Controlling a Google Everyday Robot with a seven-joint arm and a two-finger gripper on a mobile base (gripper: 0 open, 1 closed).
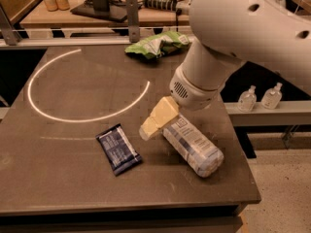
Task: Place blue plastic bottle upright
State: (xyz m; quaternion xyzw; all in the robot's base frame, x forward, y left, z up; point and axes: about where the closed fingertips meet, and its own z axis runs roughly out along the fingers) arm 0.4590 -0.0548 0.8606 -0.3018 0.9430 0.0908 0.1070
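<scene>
— Clear ribbed plastic water bottle [194, 148], blue-and-white label: where is it?
— Lying sideways, front right of your dark tabletop [73, 188]. The cream hand [149, 127] covers its neck end, probably to tip it up; grip I cannot tell.

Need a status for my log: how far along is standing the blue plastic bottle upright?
Done: nothing of the uprighting itself; the blue plastic bottle lies on its side on the table. In hand: the gripper is low at the bottle's cap end, covering it; a grasp cannot be confirmed. Left: secure the grip, tip the bottle onto its base and release it standing.
</scene>
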